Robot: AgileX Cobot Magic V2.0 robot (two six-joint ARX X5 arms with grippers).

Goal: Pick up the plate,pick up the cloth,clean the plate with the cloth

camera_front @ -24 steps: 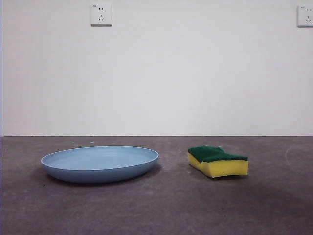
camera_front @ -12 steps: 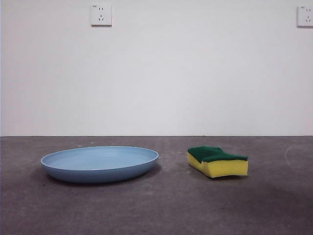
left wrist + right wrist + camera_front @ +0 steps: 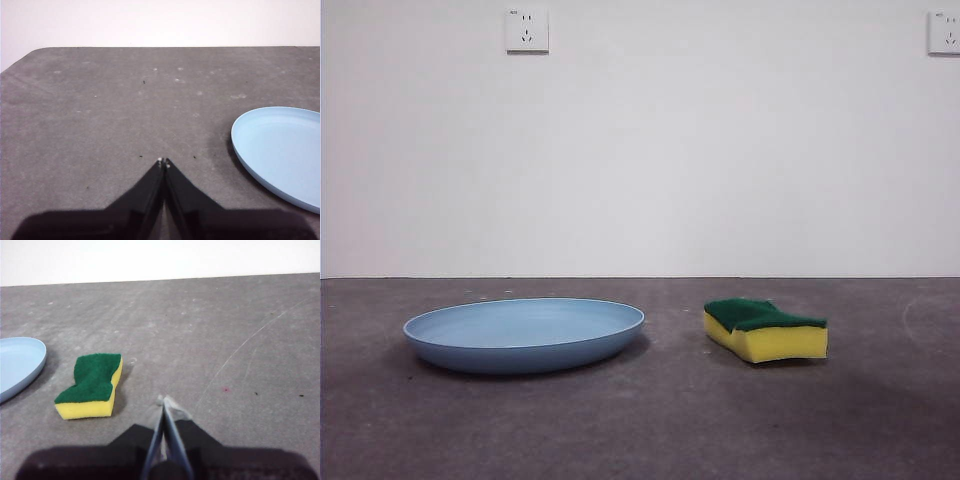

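**Blue plate and sponge lay untouched while both arms waited**

Light-blue and shallow, the plate (image 3: 524,333) sat flat on the dark grey table (image 3: 650,430), its rim level and its inside bare. Near it, but clearly apart with a strip of bare table between them, lay the cloth (image 3: 765,329), in fact a small kitchen sponge of yellow foam with a dark green scouring layer facing up and wavy sides. Behind both rose a plain white wall (image 3: 720,150) carrying one socket (image 3: 527,30) above the plate and a second socket (image 3: 944,32) at the far edge of the front view.

No arm showed in the front view. The left gripper (image 3: 163,161) hung over bare table with its two black jaws pressed together at the tips, holding nothing; the plate's edge (image 3: 280,150) lay off to one side of it, well clear of the jaws. The right gripper (image 3: 165,401) was likewise closed, tips meeting, with nothing between them. It hovered over open table near the sponge (image 3: 92,385) without touching it, and a sliver of the plate (image 3: 20,362) showed to the left of the sponge. A faint pale curved scratch (image 3: 245,347) crossed the table surface on the gripper's other side.
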